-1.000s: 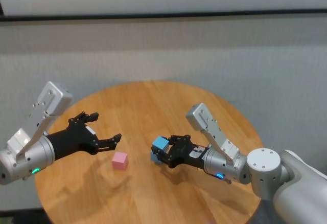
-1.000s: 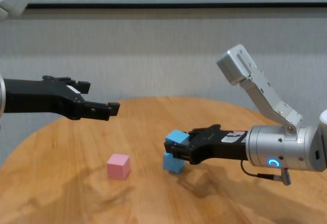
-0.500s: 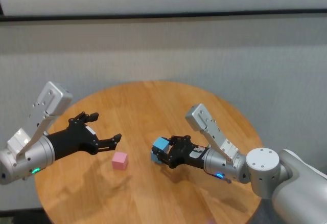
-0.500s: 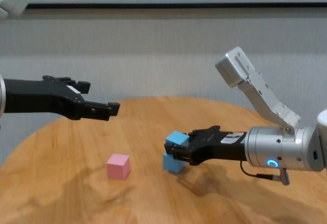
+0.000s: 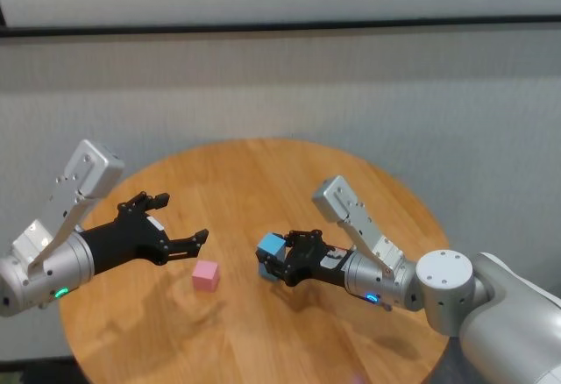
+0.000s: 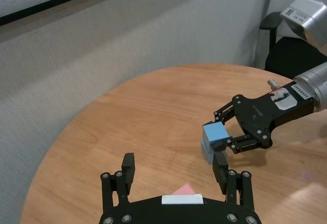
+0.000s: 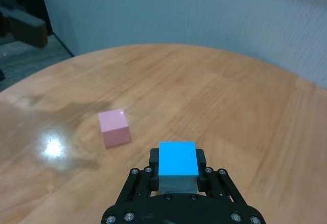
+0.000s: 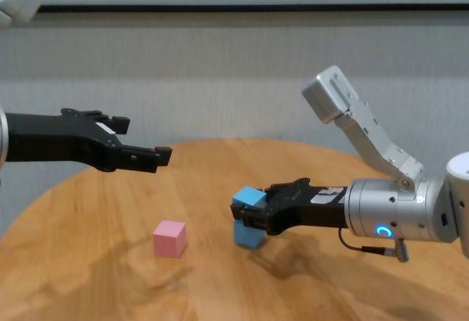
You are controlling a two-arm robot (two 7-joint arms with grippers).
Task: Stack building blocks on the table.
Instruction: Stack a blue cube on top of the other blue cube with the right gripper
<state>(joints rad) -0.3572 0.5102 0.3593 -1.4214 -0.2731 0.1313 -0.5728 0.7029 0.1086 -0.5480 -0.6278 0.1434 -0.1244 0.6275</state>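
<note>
My right gripper (image 5: 280,256) is shut on a light blue block (image 5: 272,246), holding it just above a second light blue block (image 5: 266,269) that rests on the round wooden table (image 5: 263,174). In the chest view the held block (image 8: 249,196) sits over the lower one (image 8: 248,235), a little off to the left; I cannot tell if they touch. A pink block (image 5: 206,275) lies on the table to the left of them. My left gripper (image 5: 180,219) hovers open above the table's left part, nothing between its fingers, with the pink block (image 6: 185,189) just beneath it.
A grey wall runs behind the table. A dark chair (image 6: 286,45) stands beyond the table's far side, seen in the left wrist view. Bare wood (image 8: 88,262) stretches around the blocks.
My right gripper has shifted slightly to the left with the blue block, bringing it more over the lower one. The left arm has not moved.
</note>
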